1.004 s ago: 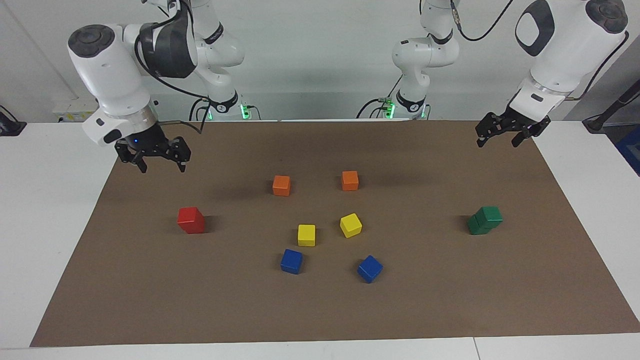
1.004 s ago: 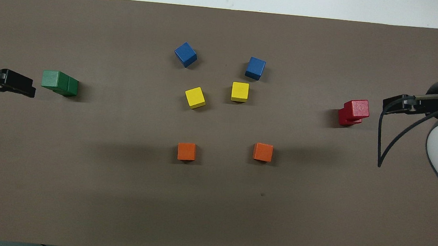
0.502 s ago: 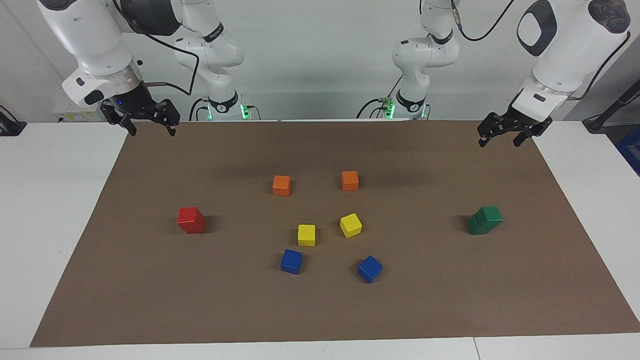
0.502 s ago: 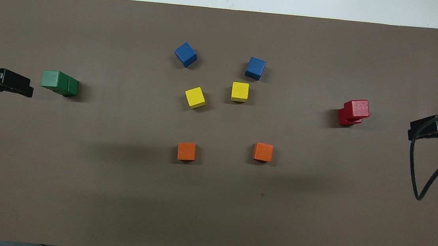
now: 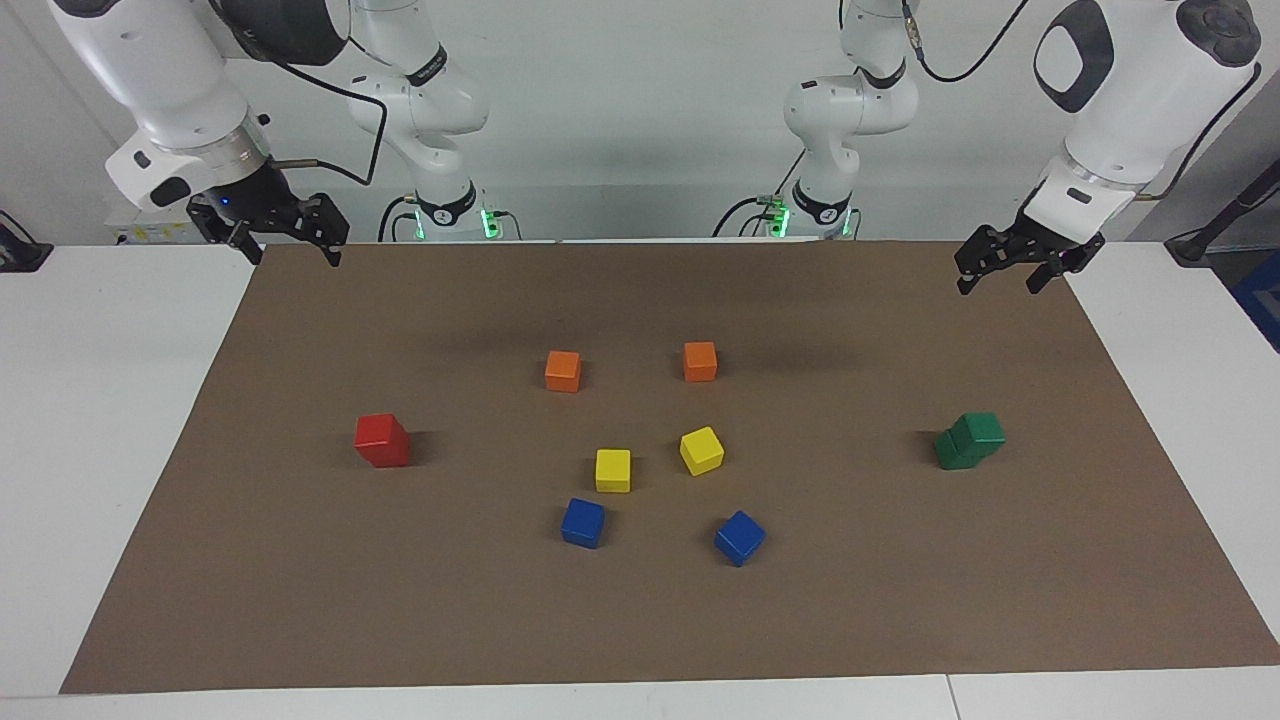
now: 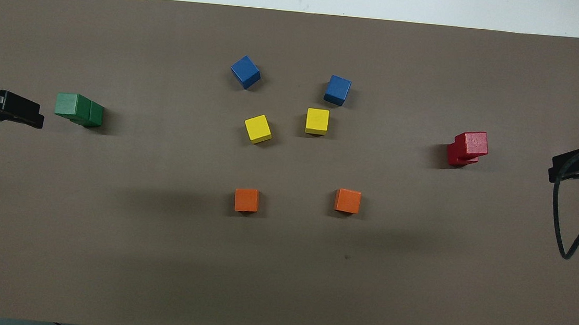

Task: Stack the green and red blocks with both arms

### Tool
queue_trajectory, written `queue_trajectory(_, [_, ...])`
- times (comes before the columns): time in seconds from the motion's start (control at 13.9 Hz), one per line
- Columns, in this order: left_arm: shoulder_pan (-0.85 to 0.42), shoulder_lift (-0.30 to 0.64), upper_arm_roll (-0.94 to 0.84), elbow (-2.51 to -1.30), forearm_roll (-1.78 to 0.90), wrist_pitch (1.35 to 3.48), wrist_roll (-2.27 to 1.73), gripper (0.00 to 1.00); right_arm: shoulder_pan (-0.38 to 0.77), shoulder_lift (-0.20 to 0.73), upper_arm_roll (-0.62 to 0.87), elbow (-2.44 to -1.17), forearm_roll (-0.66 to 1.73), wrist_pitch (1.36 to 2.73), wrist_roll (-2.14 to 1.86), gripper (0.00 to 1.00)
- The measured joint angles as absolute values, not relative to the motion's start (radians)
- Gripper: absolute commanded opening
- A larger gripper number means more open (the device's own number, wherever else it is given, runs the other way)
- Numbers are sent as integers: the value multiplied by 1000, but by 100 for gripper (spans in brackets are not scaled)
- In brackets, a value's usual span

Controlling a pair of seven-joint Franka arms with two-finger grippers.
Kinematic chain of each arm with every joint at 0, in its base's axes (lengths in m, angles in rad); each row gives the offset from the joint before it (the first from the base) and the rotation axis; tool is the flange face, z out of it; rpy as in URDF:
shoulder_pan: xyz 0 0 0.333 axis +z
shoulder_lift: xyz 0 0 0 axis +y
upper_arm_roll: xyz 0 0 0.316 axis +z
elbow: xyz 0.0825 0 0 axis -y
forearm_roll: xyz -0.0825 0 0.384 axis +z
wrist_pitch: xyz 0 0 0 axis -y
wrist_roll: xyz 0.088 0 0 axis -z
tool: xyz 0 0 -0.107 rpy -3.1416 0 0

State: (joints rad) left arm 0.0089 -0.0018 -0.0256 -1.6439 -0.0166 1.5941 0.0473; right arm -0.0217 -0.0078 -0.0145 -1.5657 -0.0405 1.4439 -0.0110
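Brown mat (image 5: pixel 640 620) lies bare along its edges, and we see both stacks standing: green blocks (image 5: pixel 969 441) toward the left arm's end, red blocks (image 5: pixel 382 440) toward the right arm's. Our left gripper (image 5: pixel 1010 272) and right gripper (image 5: pixel 285 242) hang open-jawed over the mat's left and right sides, holding nothing.

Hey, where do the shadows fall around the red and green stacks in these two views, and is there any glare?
Facing view: the red stack shades the mat toward the middle cubes, the green stack likewise. Overhead view: same soft shadows, no strong glare on the brown mat.
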Motion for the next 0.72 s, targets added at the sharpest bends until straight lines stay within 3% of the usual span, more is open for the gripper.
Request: queue_trajectory(0.72, [9,-2,-26,-1644,-17,1594,47,100,-22,-2,-15,-1552,-41,1511,-11,100])
